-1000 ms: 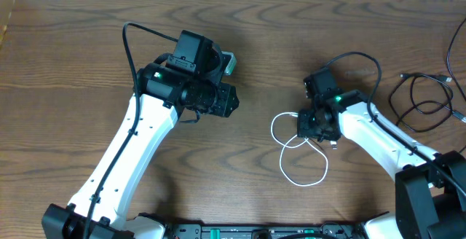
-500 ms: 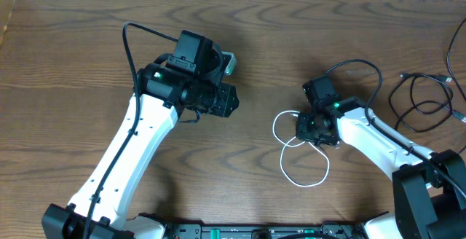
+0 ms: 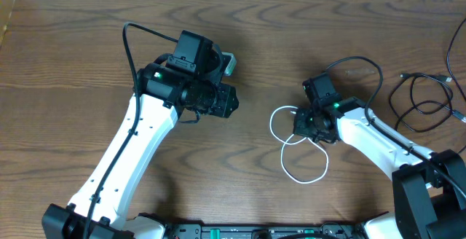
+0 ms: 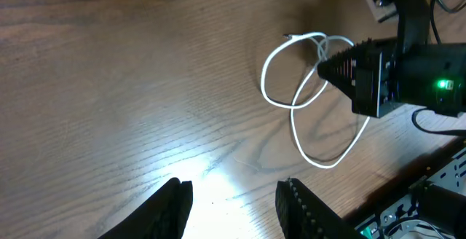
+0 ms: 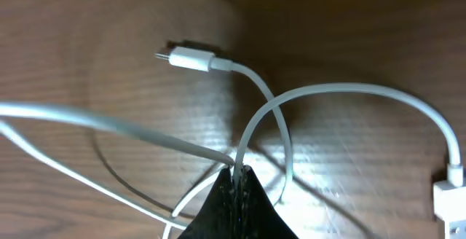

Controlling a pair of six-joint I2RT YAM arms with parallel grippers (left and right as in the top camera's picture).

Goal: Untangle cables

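Note:
The white cable [image 3: 271, 127] lies in crossed loops on the wooden table right of centre. My right gripper [image 3: 309, 123] is over the loops, shut on one strand of it. In the right wrist view the closed fingertips [image 5: 239, 172] pinch that strand where loops cross, with one white plug [image 5: 191, 57] beyond them and another plug [image 5: 451, 195] at the right edge. The black cable [image 3: 424, 76] lies apart in loose coils at the far right. My left gripper [image 3: 233, 102] is open and empty, hovering left of the white cable [image 4: 294, 134].
Thicker black cords run along both arms. The table's far edge is at the top, and the arm bases and an electronics rail are along the front edge. My right gripper [image 4: 386, 75] also shows in the left wrist view, at the right.
My right gripper has shifted slightly left with the white cable in it, and the left loop has been pushed a little further left. The left arm has not moved.

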